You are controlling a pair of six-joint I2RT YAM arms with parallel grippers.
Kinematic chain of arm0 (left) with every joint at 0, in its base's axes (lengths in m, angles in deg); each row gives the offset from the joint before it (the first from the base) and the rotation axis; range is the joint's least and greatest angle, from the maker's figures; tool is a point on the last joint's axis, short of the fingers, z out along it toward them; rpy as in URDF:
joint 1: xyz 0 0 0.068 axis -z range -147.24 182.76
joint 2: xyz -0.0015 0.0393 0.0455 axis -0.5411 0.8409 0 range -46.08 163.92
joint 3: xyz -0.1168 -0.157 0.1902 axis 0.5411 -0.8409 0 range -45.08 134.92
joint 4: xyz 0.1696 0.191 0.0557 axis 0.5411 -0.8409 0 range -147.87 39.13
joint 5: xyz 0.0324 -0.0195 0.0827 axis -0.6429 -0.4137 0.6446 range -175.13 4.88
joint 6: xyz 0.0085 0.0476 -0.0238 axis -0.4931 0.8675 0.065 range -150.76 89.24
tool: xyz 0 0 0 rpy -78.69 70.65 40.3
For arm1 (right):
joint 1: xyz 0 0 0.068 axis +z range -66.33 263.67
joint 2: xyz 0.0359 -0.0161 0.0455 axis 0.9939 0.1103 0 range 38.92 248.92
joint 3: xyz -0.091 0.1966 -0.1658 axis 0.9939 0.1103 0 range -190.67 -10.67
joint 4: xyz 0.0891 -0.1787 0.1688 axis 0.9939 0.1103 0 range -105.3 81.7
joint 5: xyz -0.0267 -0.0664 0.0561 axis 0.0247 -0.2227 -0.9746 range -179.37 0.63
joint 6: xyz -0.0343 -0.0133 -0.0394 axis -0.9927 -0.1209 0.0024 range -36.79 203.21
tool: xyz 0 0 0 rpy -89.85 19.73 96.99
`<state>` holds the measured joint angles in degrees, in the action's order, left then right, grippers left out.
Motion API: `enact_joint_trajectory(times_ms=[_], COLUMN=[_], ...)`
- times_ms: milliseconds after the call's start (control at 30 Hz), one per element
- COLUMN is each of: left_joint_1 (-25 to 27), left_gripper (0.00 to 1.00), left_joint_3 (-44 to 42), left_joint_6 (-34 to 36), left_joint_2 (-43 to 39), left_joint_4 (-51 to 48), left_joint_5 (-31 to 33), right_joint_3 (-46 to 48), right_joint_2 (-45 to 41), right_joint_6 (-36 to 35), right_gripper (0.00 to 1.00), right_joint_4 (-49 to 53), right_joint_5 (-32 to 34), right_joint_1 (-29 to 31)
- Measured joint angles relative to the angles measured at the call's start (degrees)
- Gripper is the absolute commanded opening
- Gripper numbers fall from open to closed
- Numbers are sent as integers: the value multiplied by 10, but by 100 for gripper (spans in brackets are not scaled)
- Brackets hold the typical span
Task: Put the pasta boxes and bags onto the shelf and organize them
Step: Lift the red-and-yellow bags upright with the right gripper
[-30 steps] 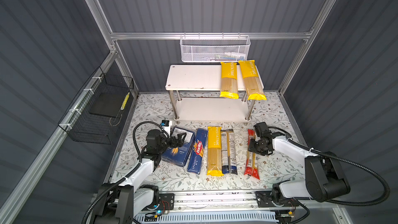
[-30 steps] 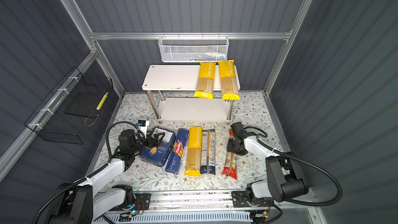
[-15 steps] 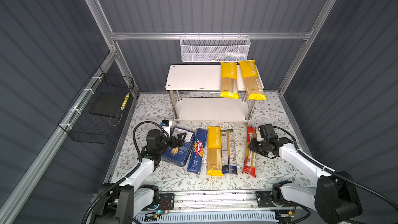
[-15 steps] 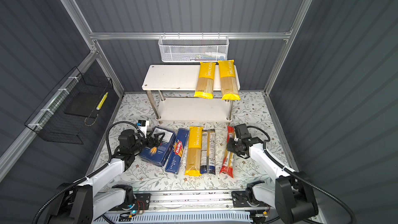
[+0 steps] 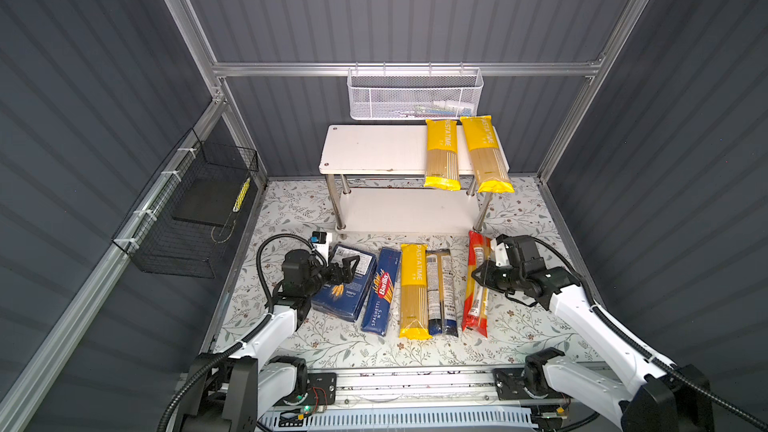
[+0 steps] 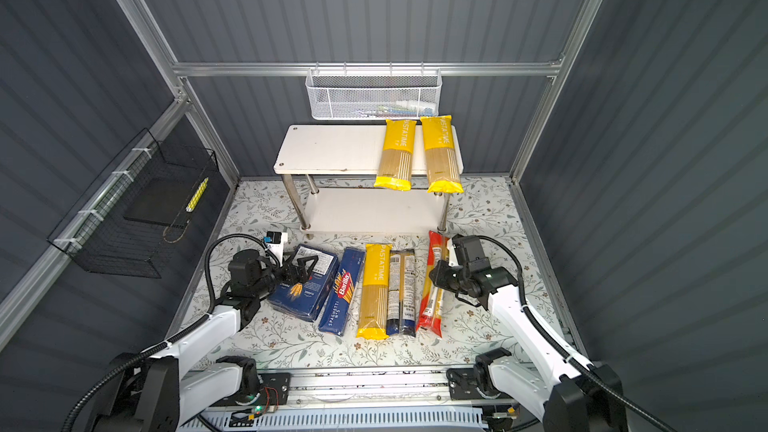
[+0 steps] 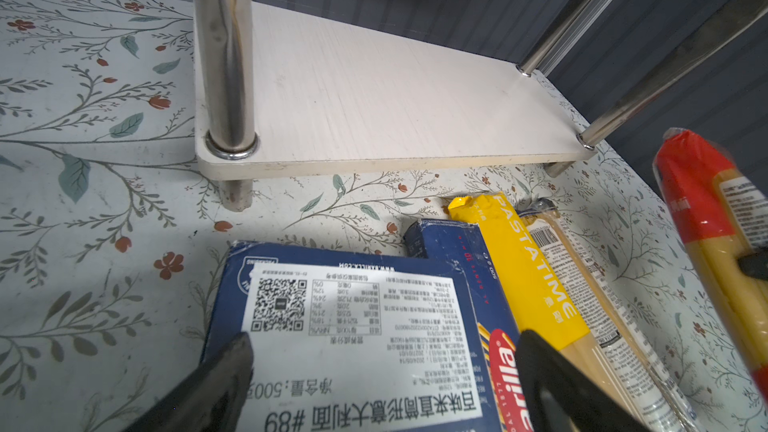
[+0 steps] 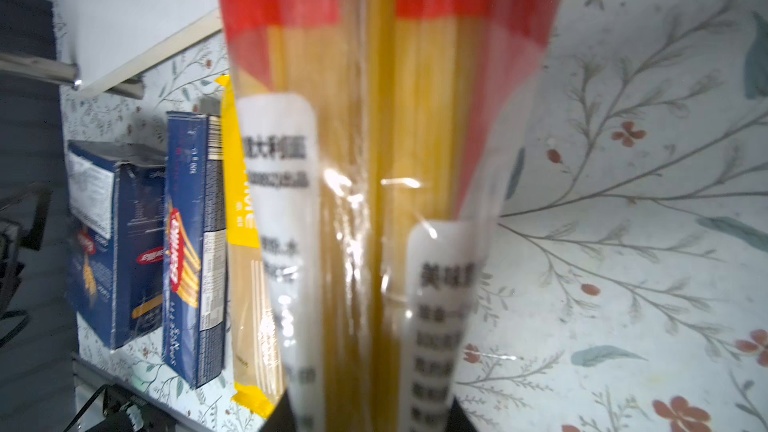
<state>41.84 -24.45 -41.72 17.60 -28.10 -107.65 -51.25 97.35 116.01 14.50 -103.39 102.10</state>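
Risk: red bag [image 5: 476, 313] could be sagging, swinging into a shelf [image 5: 374, 151] leg on lift | right gripper [image 5: 478, 277] is clenching it near mid-length | bag is hanging in the air above the table [image 5: 523, 326] | left gripper [image 5: 348, 270] is hanging released over wide box [image 5: 347, 301]

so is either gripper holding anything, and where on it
The right gripper is shut on the red bag, near the middle of its length. The left gripper is open above the wide box, holding nothing.
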Motion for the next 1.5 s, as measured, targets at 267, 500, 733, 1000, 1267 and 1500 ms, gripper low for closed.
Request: enact_joint_trajectory(times_ms=[267,500,733,1000,1267,1500], left_joint_1=[0,0,0,0,0,0], left_gripper=[99,99,99,99,99,99], left_joint_3=[0,0,0,0,0,0], left_joint_6=[0,0,0,0,0,0], left_joint_2=[0,0,0,0,0,0], left_joint_4=[0,0,0,0,0,0], left_joint_5=[0,0,0,0,0,0], right_joint_3=[-55,-116,-195,-275,-377,-446], right_joint_2=[-2,38,77,134,196,232], right_joint_6=[2,3,0,-16,-44,-56], right_gripper=[22,21,21,19,18,18], right_joint_4=[23,49,63,70,71,81], right_joint_5=[12,49,76,82,66,65], right_joint_1=[75,166,243,281,311,313])
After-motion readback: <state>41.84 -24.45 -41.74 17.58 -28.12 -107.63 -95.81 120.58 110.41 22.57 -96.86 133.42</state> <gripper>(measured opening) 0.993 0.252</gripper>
